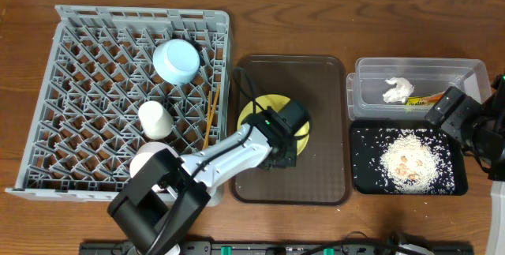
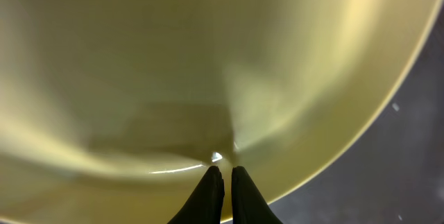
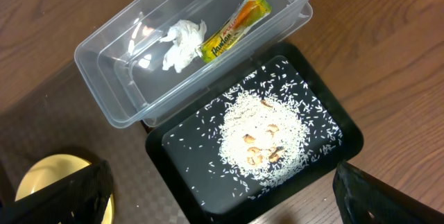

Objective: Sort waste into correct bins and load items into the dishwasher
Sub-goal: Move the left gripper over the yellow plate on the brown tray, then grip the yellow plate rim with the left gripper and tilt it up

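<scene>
The yellow plate lies on the dark brown serving tray. My left gripper is on the plate's near-right rim, with its fingers shut on the plate, which fills the left wrist view. The blue bowl, white cup and chopsticks are in the grey dish rack. The napkin and snack wrapper lie in the clear container. Rice scraps lie in the black tray. My right gripper is open and empty above the black tray.
The brown tray stands between the rack and the two bins. The clear container is behind the black tray at the right. My left arm stretches across the rack's front right corner. Bare wooden table shows around the bins.
</scene>
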